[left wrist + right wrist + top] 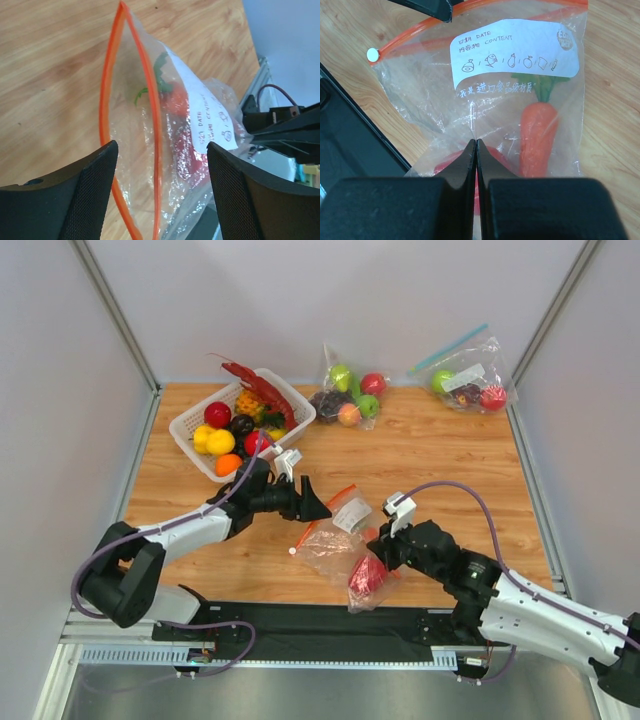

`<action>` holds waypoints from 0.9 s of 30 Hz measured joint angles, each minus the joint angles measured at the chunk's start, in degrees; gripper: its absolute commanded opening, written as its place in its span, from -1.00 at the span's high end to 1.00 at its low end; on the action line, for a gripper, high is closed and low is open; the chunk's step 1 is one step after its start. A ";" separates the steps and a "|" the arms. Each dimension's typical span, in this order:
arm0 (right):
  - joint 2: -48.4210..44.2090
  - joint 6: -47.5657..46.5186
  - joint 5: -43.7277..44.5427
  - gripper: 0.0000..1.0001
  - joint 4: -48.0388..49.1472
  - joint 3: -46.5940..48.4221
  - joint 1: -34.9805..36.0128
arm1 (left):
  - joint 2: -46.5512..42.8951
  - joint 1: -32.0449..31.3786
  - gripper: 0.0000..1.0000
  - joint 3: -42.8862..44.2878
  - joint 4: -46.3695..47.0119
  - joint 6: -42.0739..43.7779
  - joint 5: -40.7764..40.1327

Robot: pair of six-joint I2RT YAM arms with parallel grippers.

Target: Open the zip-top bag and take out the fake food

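A pale wooden bench (440,470) sits boxed in by plain grey walls (60,390) with metal posts in the corners, and a black mat (300,620) runs along its near edge.

At the far left of the bench stands a white basket (190,425) heaped with small round fruits (220,442). The dark-red lobster (262,390) lies across the top of it, out of the bag.

Just right of that, the left claw (318,502) hangs at the mouth of the zip-top bag (335,540). Its two fingers (75,200) stand well apart, gripping nothing, and the orange-red zip strip (107,90) gapes in an open loop between them.

The bag is held up off the bench by the right claw, over the middle of the bench, near the front edge, with its white label (515,50) facing up. Inside it are the carrot (539,135) with its green top and the red pepper-like piece (367,575).

The right claw (372,550) has its fingers pressed together, pinching a fold of the bag's plastic over those two pieces.

Against the back wall, well clear of both arms, lies a bag of green apples and grapes (348,395). Further right, in the corner, is a bag with a blue zip strip (468,380).
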 measured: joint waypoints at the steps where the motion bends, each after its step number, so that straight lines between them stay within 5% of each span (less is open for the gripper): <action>1: 0.37 0.04 0.09 0.99 0.02 -0.07 -0.02 | 0.22 -0.04 -0.50 -0.28 1.01 -0.66 0.83; 3: 0.96 0.17 0.39 0.99 0.04 -0.13 -0.09 | 0.57 -0.13 -0.19 -1.05 3.45 -2.23 2.64; 11: 8.96 -0.48 2.49 0.99 0.96 1.01 -2.23 | 0.74 -1.79 0.33 -3.82 11.17 -7.41 7.52; 17: 19.19 -2.56 2.03 0.99 4.33 5.88 -7.23 | -1.42 -2.34 0.98 -7.52 13.90 -10.60 7.76; 19: 21.84 -3.15 1.90 0.96 5.77 7.56 -8.63 | -3.39 -2.38 1.00 -8.74 13.81 -11.39 7.13; 21: 23.69 -3.52 2.12 0.83 6.60 9.16 -9.60 | -6.12 -2.75 1.00 -9.33 13.62 -11.82 5.95; 25: 25.35 -3.37 4.76 0.00 3.21 15.13 -9.84 | -13.68 -5.11 1.00 -9.07 9.66 -11.34 -0.79; 27: 24.41 -3.43 7.04 -0.09 1.22 17.68 -8.61 | -17.53 -7.06 1.00 -7.87 5.77 -10.64 -5.77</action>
